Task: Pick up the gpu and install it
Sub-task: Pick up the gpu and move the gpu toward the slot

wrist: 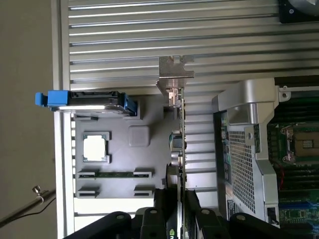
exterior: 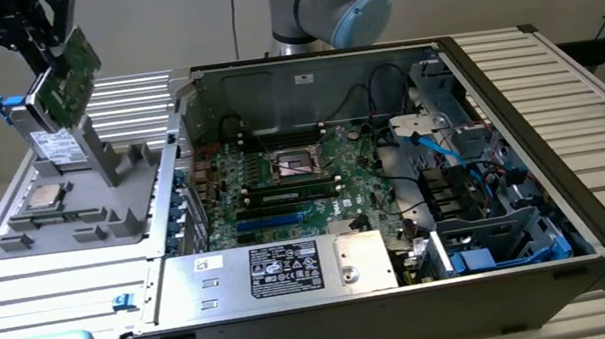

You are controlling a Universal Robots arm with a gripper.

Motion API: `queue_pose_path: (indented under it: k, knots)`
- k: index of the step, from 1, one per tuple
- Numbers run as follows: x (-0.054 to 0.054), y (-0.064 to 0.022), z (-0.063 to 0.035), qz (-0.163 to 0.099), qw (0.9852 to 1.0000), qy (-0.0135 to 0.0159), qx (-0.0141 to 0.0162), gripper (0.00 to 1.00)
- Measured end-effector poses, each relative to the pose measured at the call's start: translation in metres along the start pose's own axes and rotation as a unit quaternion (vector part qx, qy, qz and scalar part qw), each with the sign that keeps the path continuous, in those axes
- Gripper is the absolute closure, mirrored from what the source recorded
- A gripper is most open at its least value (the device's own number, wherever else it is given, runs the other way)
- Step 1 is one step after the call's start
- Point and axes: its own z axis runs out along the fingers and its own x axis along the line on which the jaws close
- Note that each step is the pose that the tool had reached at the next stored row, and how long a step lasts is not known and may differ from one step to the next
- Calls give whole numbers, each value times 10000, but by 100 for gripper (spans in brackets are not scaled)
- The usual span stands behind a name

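The gpu (exterior: 70, 80) hangs in the air at the exterior view's far left, tilted, with its green board face showing. My gripper (exterior: 51, 46) is shut on its upper end, well above the grey parts holder (exterior: 108, 170). In the wrist view the gpu (wrist: 178, 144) is seen edge-on, running away from my gripper (wrist: 178, 201) to its metal bracket (wrist: 174, 74). A black finger presses on each side of the card. The open computer case (exterior: 463, 74) with the large green motherboard (exterior: 343, 173) lies to the exterior view's right of the card.
The grey holder carries a CPU (exterior: 46, 196) and a drive with blue tabs (wrist: 89, 99). Inside the case are a power supply (exterior: 291, 269), seated RAM sticks (exterior: 294, 194), blue slots (exterior: 274, 220) and loose cables (exterior: 437, 146). The arm's base (exterior: 330, 4) stands behind the case.
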Motion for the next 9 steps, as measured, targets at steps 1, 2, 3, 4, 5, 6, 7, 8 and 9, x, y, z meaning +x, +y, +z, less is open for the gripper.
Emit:
queue_pose_path:
  k: [1,2,3,4,5,6,7,8,9]
  knots:
    - [0,2,-45,0,10000,1,0,73]
    - [0,4,-90,0,10000,0,0,73]
    - [0,6,-135,0,10000,0,0,73]
    - [1,8,-179,0,10000,0,0,73]
    - [1,10,-220,0,10000,1,1,73]
    - [0,10,-225,-1,10000,0,5,73]
    - [0,10,-224,-1,10000,-1,4,73]
    - [0,10,-224,-1,10000,-1,5,73]
    - [-1,10,-226,-1,10000,0,7,73]
